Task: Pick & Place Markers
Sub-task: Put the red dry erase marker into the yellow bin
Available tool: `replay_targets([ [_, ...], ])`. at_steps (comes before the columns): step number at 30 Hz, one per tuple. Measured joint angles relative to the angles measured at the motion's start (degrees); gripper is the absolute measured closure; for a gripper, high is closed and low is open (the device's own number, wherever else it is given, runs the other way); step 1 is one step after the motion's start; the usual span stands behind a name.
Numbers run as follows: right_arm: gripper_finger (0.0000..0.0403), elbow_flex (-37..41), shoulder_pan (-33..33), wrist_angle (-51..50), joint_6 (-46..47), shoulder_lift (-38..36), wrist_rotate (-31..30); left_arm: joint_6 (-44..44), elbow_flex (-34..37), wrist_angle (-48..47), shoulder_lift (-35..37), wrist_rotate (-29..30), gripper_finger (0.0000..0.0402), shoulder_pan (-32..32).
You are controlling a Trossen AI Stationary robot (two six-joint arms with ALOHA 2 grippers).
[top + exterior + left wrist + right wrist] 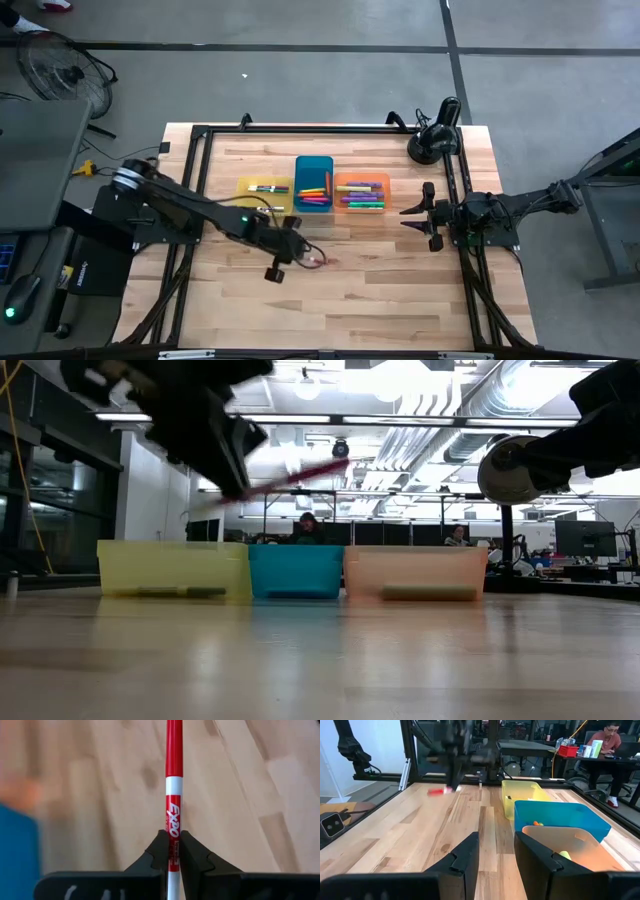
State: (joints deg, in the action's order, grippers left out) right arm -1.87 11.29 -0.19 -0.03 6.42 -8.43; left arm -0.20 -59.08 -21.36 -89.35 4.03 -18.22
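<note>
A red marker [173, 780] with a white band is in my left gripper [298, 254], which is shut on it over the bare wood in front of the trays. The low view shows that gripper [228, 465] high above the table. Three trays stand in a row at the table's middle: yellow [250, 186], blue [313, 163], orange [380, 180]. Each has markers lying in it, several of them in the blue [314, 194] and orange [360, 198] trays. My right gripper [412, 212] waits open at the right, level, pointing toward the trays. My left gripper pinches the red marker between its two fingers on the labelled barrel [173, 851], close to one end. The fingers slant down from the table's left, and the marker runs across them. Its long free part [295, 475] sticks out to the right, lifted clear of the table.
A black frame rail [200, 180] runs round the table, and a black camera stand [437, 138] sits at the far right corner. Bare wood [350, 300] lies between the trays and the near edge. People sit at desks in the room behind.
</note>
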Motion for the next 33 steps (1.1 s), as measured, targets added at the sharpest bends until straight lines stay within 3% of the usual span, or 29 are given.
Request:
replay_targets([
  [7,0.029,0.0,-0.01,0.02,0.01,0.0,0.0,-0.08,-0.01,-6.23,11.23,9.08,0.0387,-0.78],
  [15,0.029,0.02,-0.02,0.5,0.0,0.28,0.0,-4.48,-0.03,-12.33,20.24,20.25,0.0387,-6.19],
  [21,0.029,0.02,0.0,0.09,0.02,0.35,-0.07,-9.39,-0.04,-18.06,23.86,30.62,0.0387,-11.94],
  [27,0.029,0.02,-0.02,0.14,0.01,0.36,-0.13,-19.37,-0.05,-29.8,26.6,42.77,0.0387,-14.16],
  [33,0.029,0.02,0.0,0.02,0.02,0.33,-0.13,-26.43,-0.05,-39.44,27.4,48.87,0.0387,-14.09],
])
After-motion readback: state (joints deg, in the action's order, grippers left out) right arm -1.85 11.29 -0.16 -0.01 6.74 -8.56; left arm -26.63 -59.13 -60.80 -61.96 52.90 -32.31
